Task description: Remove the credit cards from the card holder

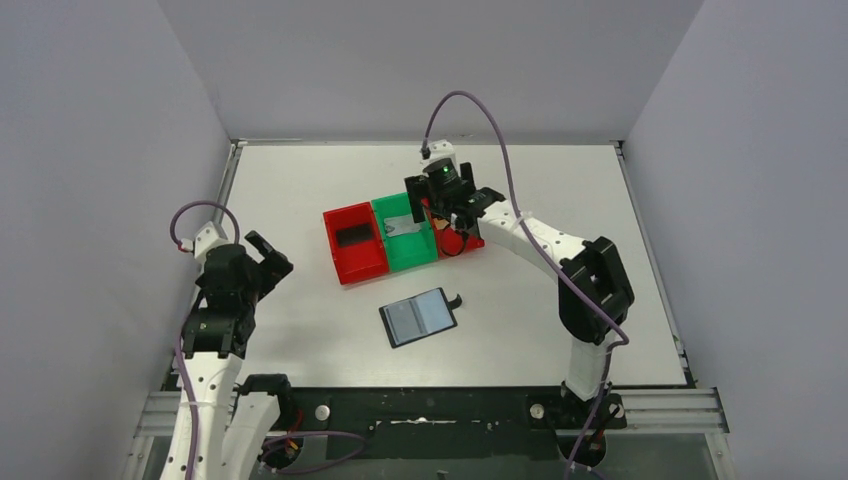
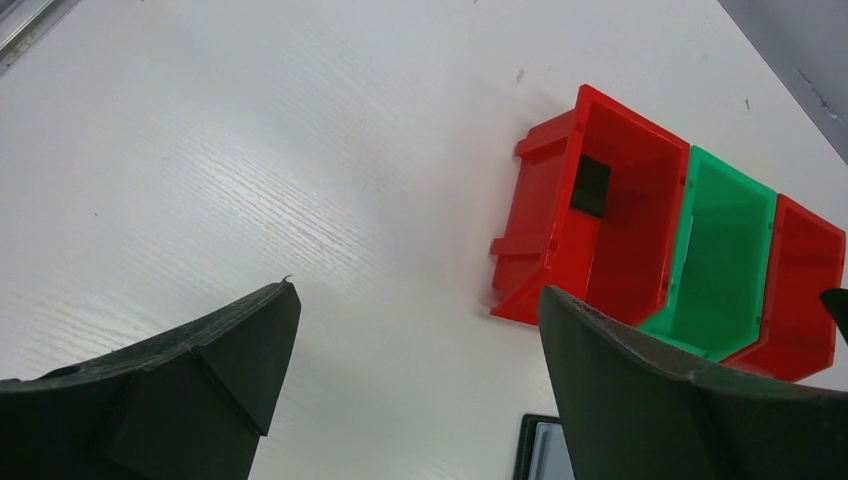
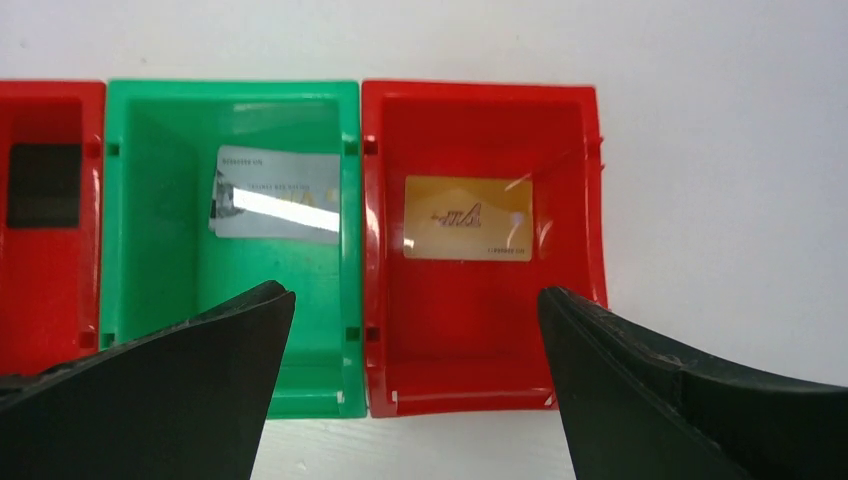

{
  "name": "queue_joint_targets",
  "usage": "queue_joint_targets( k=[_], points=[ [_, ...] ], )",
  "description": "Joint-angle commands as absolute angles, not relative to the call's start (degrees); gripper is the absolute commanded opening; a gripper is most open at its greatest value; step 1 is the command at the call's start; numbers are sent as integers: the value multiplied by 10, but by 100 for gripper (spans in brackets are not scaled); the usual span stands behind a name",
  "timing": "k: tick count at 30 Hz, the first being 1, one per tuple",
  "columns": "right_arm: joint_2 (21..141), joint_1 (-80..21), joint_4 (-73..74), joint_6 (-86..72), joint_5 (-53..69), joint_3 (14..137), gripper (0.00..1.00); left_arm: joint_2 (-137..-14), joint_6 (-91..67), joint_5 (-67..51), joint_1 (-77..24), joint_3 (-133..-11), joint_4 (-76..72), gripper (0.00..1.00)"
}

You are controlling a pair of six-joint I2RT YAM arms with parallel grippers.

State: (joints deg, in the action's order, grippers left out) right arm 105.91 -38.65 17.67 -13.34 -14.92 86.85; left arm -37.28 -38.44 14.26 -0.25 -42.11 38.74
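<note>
1. Right gripper point(image 3: 415, 292) fingers filled the foreground of the right wrist view, jaws spread wide and empty, above the green bin point(image 3: 160, 300) and the right red bin point(image 3: 470, 330).
2. One gold card point(image 3: 468, 218) lay flat in the right red bin, a grey card point(image 3: 280, 195) in the green bin, and a black card point(image 3: 44, 185) in the left red bin point(image 3: 50, 290).
3. Card holder point(image 1: 418, 317) lay open on the table point(image 1: 300, 180), inner face up, at 6 o'clock from the bins and apart from both grippers. Whether any card was inside could not be told.
4. Left gripper point(image 1: 268, 252) hung at 9 o'clock from the holder, jaws wide, empty.
5. Judgement: the drop-off step looked finished. The next move called for lifting clear and checking the holder's pockets.
</note>
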Motion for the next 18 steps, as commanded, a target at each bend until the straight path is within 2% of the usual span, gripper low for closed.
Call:
queue_joint_targets(
  k=[1, 12, 18],
  points=[
    [1088, -377, 237, -180, -137, 914, 98, -377, -374, 125, 1, -424, 349, 91],
    [1194, -370, 249, -200, -142, 997, 99, -397, -372, 117, 1, -423, 345, 91],
    [1191, -366, 252, -246, -229, 965, 97, -399, -374, 119, 1, -421, 346, 91]
  ],
)
